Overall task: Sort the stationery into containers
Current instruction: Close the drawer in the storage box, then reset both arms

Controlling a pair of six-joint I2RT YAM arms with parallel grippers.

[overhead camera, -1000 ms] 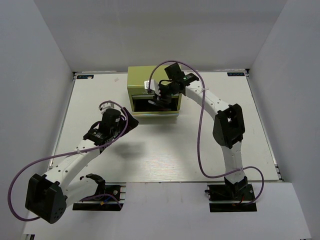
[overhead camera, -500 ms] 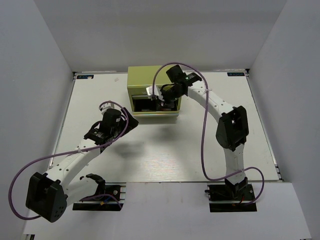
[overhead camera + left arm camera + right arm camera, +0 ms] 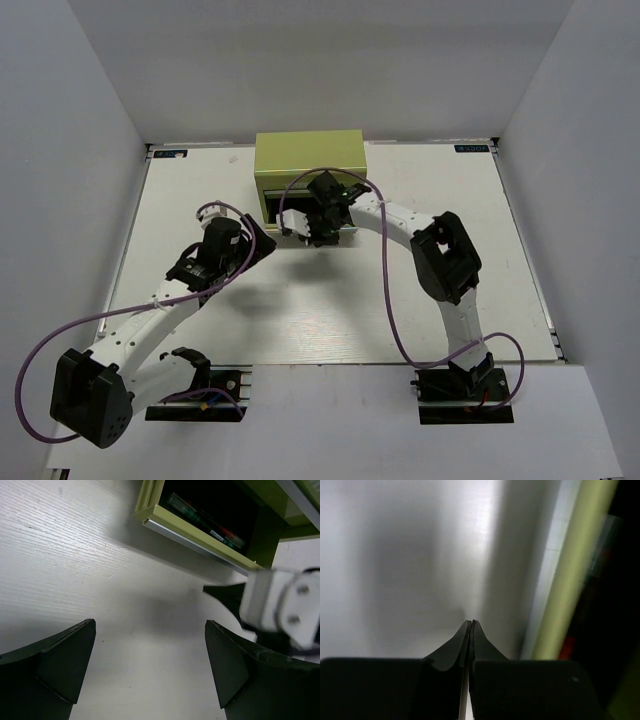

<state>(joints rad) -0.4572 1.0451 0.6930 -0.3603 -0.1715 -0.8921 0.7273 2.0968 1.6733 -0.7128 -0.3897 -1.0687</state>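
Pulled back out of the drawer (image 3: 200,536), the right claw (image 3: 471,625) now sits just in front of it, pinched shut on nothing; the left claw (image 3: 150,624) hangs wide open, empty, beside it. Pens (image 3: 200,519) lie inside that drawer of the green chest (image 3: 308,152), just beyond the right claw's tip, so closing it likely wants 1 square push on the front lip's middle
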